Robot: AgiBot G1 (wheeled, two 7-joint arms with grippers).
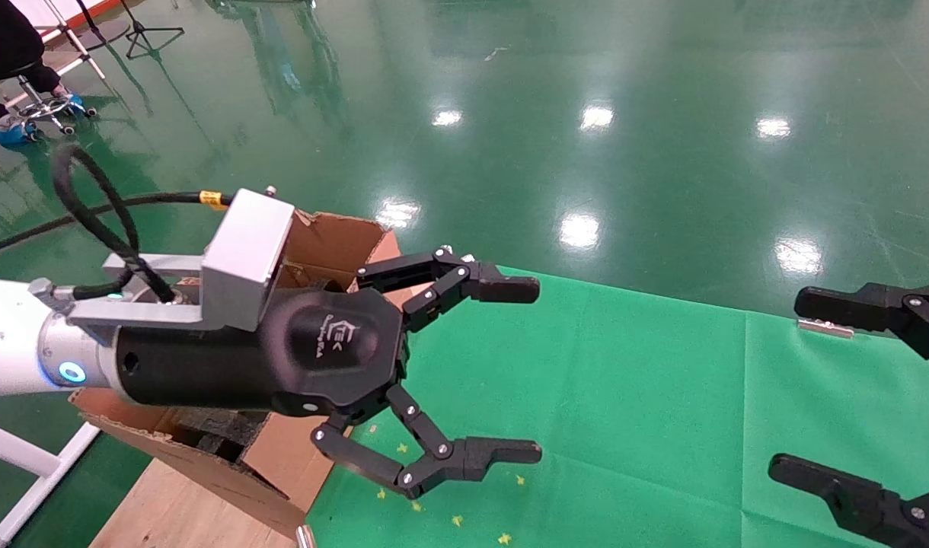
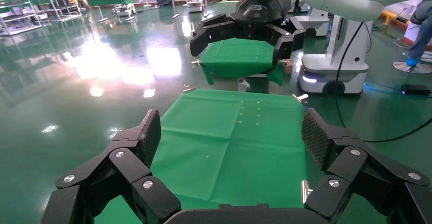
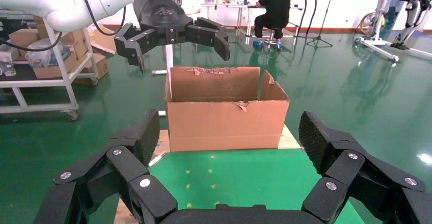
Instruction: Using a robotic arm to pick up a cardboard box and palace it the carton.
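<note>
The box is not showing in any view; it may be lying inside the carton (image 3: 226,113) already, hidden by the walls, but that cannot be told from here. The carton is standing at the left end of the surface (image 1: 662,411), partly on bare wood where the green cloth ends, with its ragged flaps standing up so the mouth is staying clear for a drop from above. In the head view a dark foam block is peeking out low inside it.

The left gripper (image 1: 521,373) is hanging above the carton's near edge and the cloth just beside it, its fingers (image 1: 502,450) spread wide and grasping nothing. In the right wrist view it is floating over the carton's upper left corner. Judged from that pose, it is either between a release and a retreat or waiting for a box that is not in reach; with no box in sight on the cloth, the first reads as more likely.

The right gripper (image 1: 864,396) is resting at the right edge of the surface, well apart from the carton, fingers splayed and empty too, apparently parked to keep the working side free.

Only small yellow specks are lying on the cloth near the carton.
</note>
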